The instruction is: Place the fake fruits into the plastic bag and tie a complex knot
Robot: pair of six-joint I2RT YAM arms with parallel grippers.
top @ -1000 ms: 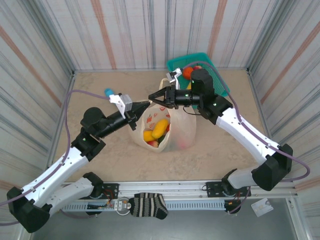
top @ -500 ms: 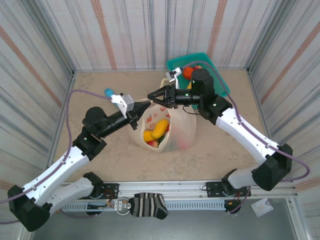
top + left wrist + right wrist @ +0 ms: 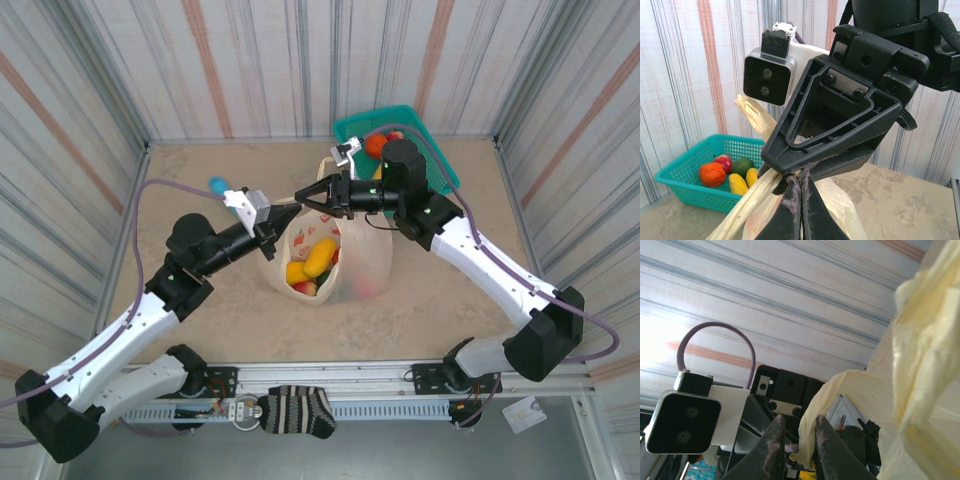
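The plastic bag point(image 3: 362, 258) stands mid-table, mouth toward the near side, with yellow, orange and red fake fruits point(image 3: 318, 256) inside. Both grippers meet above its left rim. My left gripper point(image 3: 290, 210) point(image 3: 801, 176) is shut, its tips pinching a twisted cream bag handle point(image 3: 756, 194). My right gripper point(image 3: 303, 194) point(image 3: 796, 419) faces it tip to tip. Its jaws stand a little apart, with a handle strand point(image 3: 812, 412) between them lying against the right finger. More fake fruits point(image 3: 714, 173) lie in the basket.
A teal mesh basket point(image 3: 358, 126) point(image 3: 676, 179) sits at the back right, behind the right arm. Striped walls close in the table on three sides. A small blue object point(image 3: 215, 184) lies at the back left. Bare tabletop lies left and right of the bag.
The right gripper has edged slightly toward the left one and its jaws have narrowed round the strand. The left arm and the bag have barely moved.
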